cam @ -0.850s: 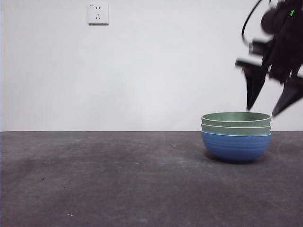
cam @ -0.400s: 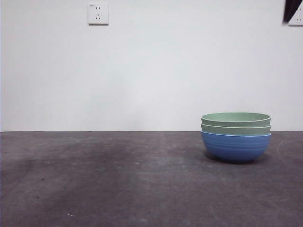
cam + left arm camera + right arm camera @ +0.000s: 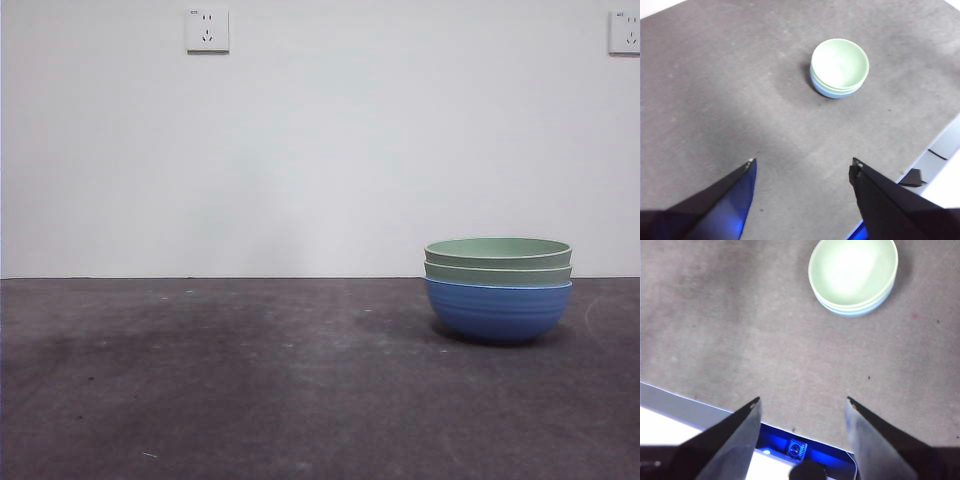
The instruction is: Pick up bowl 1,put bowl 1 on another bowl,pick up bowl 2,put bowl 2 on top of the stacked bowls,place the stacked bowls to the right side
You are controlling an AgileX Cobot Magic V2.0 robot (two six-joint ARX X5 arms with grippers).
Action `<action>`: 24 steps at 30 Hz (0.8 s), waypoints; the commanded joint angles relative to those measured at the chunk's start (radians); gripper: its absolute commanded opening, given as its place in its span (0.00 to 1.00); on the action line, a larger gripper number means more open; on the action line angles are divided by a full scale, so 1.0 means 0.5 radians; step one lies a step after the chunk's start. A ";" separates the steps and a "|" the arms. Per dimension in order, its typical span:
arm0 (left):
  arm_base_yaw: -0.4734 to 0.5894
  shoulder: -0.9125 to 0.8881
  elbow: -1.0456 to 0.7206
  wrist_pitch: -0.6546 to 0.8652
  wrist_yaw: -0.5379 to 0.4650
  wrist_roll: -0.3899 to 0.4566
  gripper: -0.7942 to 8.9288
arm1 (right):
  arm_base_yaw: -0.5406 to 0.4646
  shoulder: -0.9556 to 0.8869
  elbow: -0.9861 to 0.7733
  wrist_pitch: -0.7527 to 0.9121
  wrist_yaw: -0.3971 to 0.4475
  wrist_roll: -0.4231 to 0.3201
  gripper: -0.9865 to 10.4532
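Observation:
The stacked bowls (image 3: 498, 285) rest on the dark table at the right: the blue bowl (image 3: 498, 311) underneath, two pale green bowls (image 3: 498, 259) nested on top. The stack (image 3: 839, 67) appears far from my left gripper (image 3: 802, 167), which hangs open and empty high above the table. My right gripper (image 3: 802, 405) is also open and empty, raised near the table's edge, with the stack (image 3: 853, 275) well away from it. Neither arm shows in the front view.
A grey mat (image 3: 250, 380) covers the table. Two wall sockets (image 3: 207, 29) sit on the white wall behind. The table's edge and a blue-lit base (image 3: 795, 447) show under the right gripper.
The arm that hovered open just above the stack's right rim has lifted up and out of the front view. The stack has stayed put.

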 commanded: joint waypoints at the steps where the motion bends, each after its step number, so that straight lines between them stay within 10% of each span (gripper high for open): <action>1: 0.003 0.000 -0.005 -0.092 0.085 0.024 0.37 | 0.023 -0.030 -0.011 -0.034 -0.002 0.054 0.27; 5: 0.003 0.000 -0.005 -0.092 0.105 0.024 0.06 | 0.035 -0.044 -0.011 -0.034 -0.004 0.036 0.07; 24: 0.004 0.000 -0.005 -0.092 0.099 0.022 0.08 | 0.033 -0.043 -0.011 -0.034 0.013 0.014 0.09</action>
